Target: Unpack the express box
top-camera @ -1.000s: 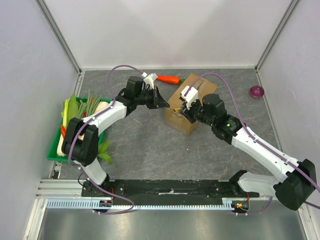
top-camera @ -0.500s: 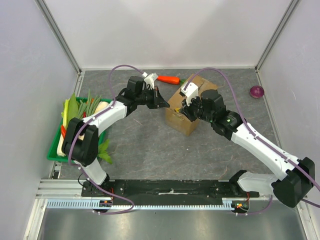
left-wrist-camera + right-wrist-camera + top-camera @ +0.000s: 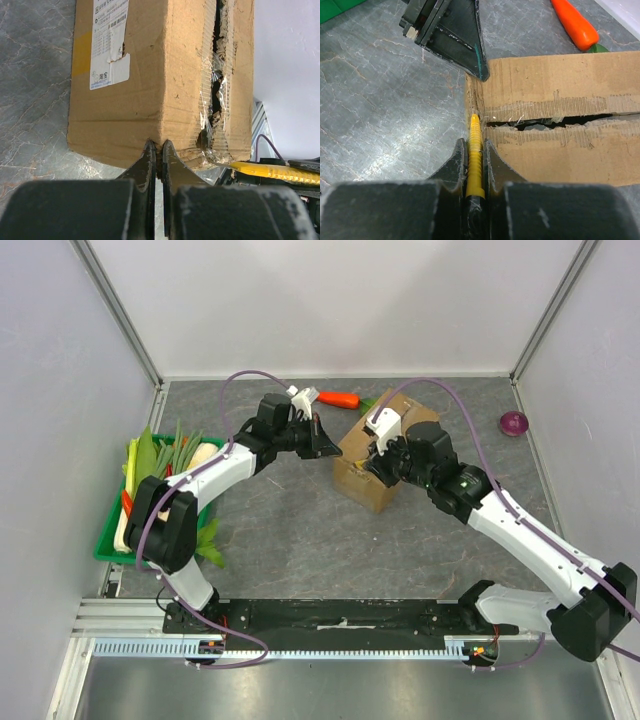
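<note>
The express box [image 3: 355, 478] is a brown cardboard box standing mid-table, its white label [image 3: 107, 45] on one side. Its taped top seam [image 3: 555, 120] is torn and gapes a little. My left gripper [image 3: 328, 448] is shut, its tips [image 3: 156, 147] pressed against the box's left top corner. My right gripper [image 3: 372, 465] hangs over the box top, shut on a yellow ribbed cutter [image 3: 475, 125]. The cutter's tip sits at the left end of the seam, just beside the left gripper's fingers [image 3: 465, 45].
An orange carrot [image 3: 338, 399] lies behind the box. A purple onion [image 3: 513, 423] rests at the far right. A green tray [image 3: 108, 540] full of vegetables stands at the left edge. Walls enclose the table on three sides.
The left gripper's jaws have stayed shut and it has barely moved at the box's corner. The right gripper has barely moved over the box top with the cutter.
</note>
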{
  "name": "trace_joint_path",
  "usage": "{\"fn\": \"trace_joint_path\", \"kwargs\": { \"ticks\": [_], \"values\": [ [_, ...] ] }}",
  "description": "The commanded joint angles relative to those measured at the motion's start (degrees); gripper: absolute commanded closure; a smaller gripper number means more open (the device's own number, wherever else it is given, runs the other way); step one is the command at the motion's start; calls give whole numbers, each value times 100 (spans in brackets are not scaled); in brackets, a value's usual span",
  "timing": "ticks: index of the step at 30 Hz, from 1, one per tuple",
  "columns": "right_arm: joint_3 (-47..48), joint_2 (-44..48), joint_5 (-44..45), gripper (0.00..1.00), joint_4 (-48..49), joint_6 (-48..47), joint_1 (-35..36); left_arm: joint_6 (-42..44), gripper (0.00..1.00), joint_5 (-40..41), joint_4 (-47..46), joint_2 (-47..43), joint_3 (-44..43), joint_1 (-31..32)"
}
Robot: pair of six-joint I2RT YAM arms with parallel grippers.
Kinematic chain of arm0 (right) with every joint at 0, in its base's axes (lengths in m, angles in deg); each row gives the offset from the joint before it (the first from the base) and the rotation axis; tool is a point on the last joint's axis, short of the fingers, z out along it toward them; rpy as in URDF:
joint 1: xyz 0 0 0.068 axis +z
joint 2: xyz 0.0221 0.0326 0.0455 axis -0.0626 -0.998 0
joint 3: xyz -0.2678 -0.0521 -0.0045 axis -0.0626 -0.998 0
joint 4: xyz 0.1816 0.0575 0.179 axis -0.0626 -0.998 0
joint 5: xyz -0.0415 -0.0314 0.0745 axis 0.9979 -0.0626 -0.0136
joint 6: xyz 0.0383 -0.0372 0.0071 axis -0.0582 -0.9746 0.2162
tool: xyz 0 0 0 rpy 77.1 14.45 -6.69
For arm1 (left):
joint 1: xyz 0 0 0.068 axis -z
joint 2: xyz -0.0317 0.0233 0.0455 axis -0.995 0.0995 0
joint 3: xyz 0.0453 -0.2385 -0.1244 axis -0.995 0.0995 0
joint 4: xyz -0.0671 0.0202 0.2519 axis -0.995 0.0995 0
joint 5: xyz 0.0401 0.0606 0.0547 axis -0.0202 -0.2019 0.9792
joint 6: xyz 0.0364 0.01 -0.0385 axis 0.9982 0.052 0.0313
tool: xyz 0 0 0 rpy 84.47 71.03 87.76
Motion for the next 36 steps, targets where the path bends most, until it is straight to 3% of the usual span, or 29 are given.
{"fn": "trace_joint_path", "kwargs": {
  "ticks": [1,16,21,31,36],
  "values": [
    [-46,181,-75,100,-1127,-13,10,99,98,630,53,-40,154,-37],
    [-169,629,443,100,-1699,-180,1,187,98,674,62,-75,145,-37],
    [304,735,409,100,-1673,-224,-8,301,98,411,9,-75,92,-46],
    [780,262,-154,100,-119,66,-8,819,98,-161,61,-31,-154,-37],
    [666,-126,-189,100,129,13,-8,1030,98,-451,123,4,-259,-37]
  ]
}}
